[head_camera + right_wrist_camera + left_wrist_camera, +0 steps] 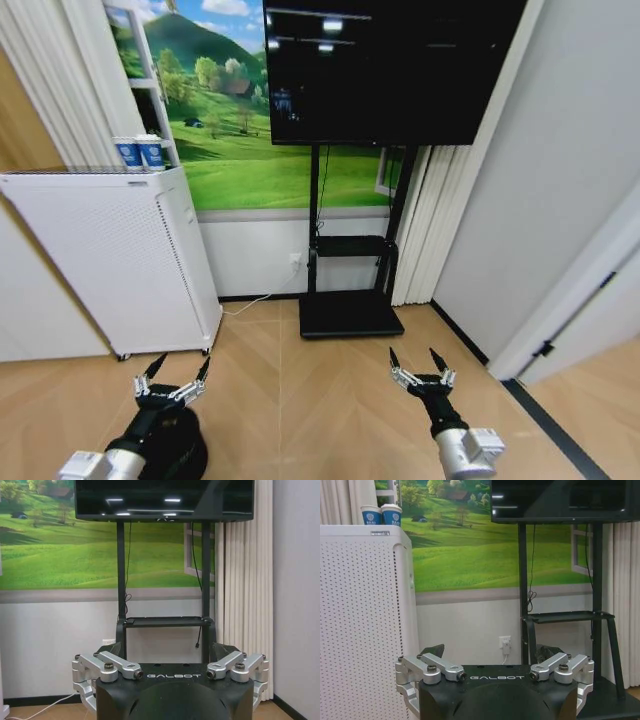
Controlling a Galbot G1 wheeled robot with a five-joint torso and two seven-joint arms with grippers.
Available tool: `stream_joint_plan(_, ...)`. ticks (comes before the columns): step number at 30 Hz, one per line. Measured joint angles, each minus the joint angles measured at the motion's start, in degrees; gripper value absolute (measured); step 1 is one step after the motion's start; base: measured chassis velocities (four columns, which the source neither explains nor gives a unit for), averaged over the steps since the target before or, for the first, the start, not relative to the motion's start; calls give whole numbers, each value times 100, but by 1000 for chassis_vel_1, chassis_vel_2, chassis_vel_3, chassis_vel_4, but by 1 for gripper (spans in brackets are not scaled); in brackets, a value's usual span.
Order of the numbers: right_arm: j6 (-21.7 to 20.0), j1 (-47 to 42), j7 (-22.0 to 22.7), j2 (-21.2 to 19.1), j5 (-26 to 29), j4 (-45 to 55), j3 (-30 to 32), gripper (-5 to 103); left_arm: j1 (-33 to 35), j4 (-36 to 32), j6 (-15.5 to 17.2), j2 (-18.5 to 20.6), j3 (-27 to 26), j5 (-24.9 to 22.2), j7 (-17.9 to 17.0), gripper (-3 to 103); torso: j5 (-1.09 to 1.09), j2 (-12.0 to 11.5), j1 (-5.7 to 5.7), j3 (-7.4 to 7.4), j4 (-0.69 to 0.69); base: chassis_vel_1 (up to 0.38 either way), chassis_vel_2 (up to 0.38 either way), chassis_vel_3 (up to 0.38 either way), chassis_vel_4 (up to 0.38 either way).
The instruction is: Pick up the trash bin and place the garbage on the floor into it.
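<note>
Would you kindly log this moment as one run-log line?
left tool: open, above trash bin | right tool: open, held over bare floor | bin: on floor, not lifted

Ahead of me: black TV (390, 65) on a black stand (350, 290), shelf partway down, flat base on the floor (300, 400), light tan herringbone parquet. Wall behind carries a green meadow mural (250, 150) above a white lower panel with a socket (295, 260), white cable trailing from it. White perforated appliance (100, 260) to my left, two blue-and-white paper cups (140, 152) on top. White pleated curtains (425, 220) right of the stand, then a plain pale wall (540, 180). Ceiling lights glare in the screen.
</note>
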Motion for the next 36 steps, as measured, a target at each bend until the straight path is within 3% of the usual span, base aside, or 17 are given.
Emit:
stream_joint_plan(2,0,1,0,0,0,-1,0,100,1,-2,0,0,0,0,1,100,11,-1,0,1,0,355,-350,-355,361)
stream_joint_plan(3,0,0,0,0,0,-1,0,100,0,-1,0,0,0,0,0,100,-6,0,0,-2,0,322,-357,-337,329)
stream_joint_plan(4,0,0,0,0,0,-1,0,100,0,-1,0,0,0,0,0,100,-6,0,0,-2,0,322,-357,-337,329)
stream_joint_plan(6,-1,1,0,0,0,-1,0,100,1,-2,0,0,0,0,1,100,11,-3,-2,-1,0,334,-320,-320,307)
stream_joint_plan(8,0,-2,0,0,0,-1,0,100,1,-2,0,0,0,0,1,100,11,-2,-2,-1,-1,263,-269,-321,284)
stream_joint_plan(9,0,-3,0,0,0,-1,0,100,1,-1,0,0,0,0,1,100,-4,-2,-2,-2,0,263,-226,-235,274)
stream_joint_plan(12,0,-2,0,0,0,-1,0,100,2,-2,0,0,0,0,0,100,8,-2,-4,-2,2,203,-181,-165,149)
stream_joint_plan(15,0,-2,0,0,0,-1,0,100,1,-1,0,0,0,0,0,100,-1,-3,-3,-2,0,81,-38,-120,55)
stream_joint_plan(36,0,1,0,0,0,0,0,100,0,-1,0,0,1,0,0,100,4,-7,-1,-2,0,8,47,-7,-48)
